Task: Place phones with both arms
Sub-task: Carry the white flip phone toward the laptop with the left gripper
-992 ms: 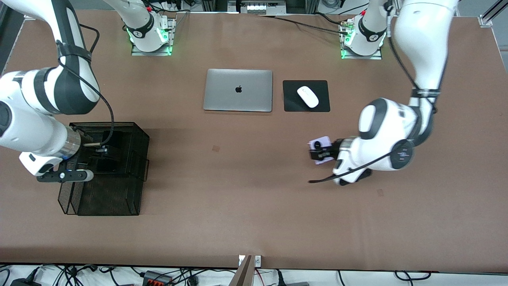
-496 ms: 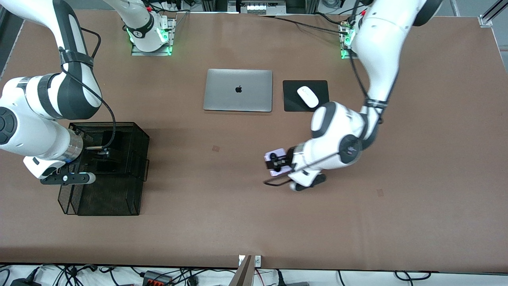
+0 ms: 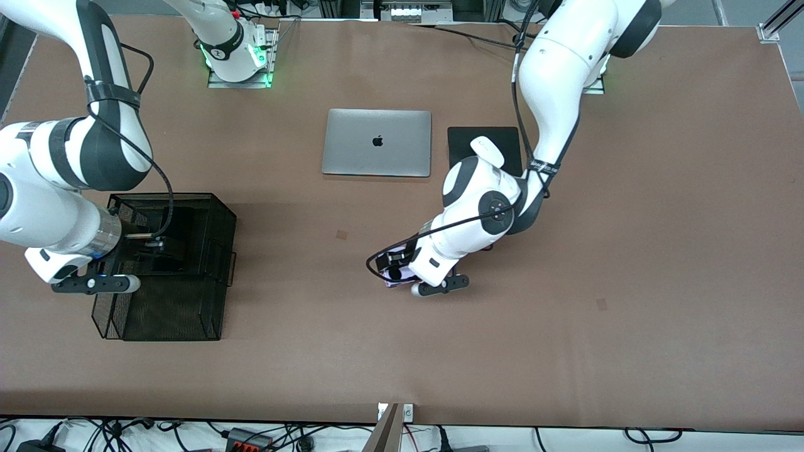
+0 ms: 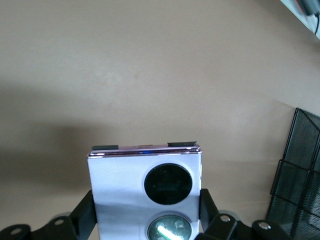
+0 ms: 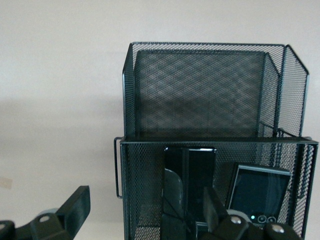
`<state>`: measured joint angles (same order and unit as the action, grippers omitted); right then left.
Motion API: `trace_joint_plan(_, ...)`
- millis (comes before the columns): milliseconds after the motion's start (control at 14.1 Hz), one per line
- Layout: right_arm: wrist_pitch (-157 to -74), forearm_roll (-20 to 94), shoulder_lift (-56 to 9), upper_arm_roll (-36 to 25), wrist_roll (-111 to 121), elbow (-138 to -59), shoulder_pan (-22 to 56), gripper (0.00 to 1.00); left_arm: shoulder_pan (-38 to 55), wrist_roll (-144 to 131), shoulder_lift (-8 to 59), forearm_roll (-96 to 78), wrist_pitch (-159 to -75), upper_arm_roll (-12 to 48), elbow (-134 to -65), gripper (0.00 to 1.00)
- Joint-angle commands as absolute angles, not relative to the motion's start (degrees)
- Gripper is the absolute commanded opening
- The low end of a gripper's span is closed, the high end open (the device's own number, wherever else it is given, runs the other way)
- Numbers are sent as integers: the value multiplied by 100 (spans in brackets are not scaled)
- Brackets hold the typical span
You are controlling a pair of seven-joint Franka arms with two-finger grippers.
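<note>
the left gripper (image 3: 397,269) is hanging over the bare middle of the brown table (image 3: 628,251), at about 7 o'clock from the white mouse (image 3: 487,150) on its black mouse pad (image 3: 461,141), and at about 6 o'clock from the closed silver laptop (image 3: 377,142). it is clamping the lavender-white phone (image 4: 145,192) by its two long edges, one finger (image 4: 207,207) pressing each side, with the phone's two camera circles facing the wrist camera.

the right gripper (image 3: 154,242) is sitting over the black mesh organizer (image 3: 213,270) at the right arm's end of the table, at about 8 o'clock from the laptop. its fingers (image 5: 75,205) are standing wide apart and gripping nothing.

inside the organizer's compartment closest to the right wrist camera, the longer black phone (image 5: 192,185) is standing upright on edge, and the squarish black phone (image 5: 257,192) is standing just beside it with its dark screen showing. the deeper mesh compartment above them in that view is showing only its mesh walls.
</note>
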<state>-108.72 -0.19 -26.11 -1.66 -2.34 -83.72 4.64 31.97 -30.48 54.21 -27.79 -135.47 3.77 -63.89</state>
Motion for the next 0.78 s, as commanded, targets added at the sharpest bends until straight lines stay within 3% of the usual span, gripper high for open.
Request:
trace_joint_plan(0, -10890, 62, -2646, -149, -290, -8279, 448, 100, 3383, -2349, 5730, -2698, -13675, 177, -6082, 39)
trace_joint_plan(283, -10837, 9, -2628, -141, -229, -8279, 501, 100, 4226, -2180, 5906, -2742, -13728, -894, -6012, 39)
trace_joint_plan(709, -10854, 105, -2619, -97, -193, -8297, 501, 100, 4526, -2171, 6038, -2733, -14159, -1046, -6003, 39)
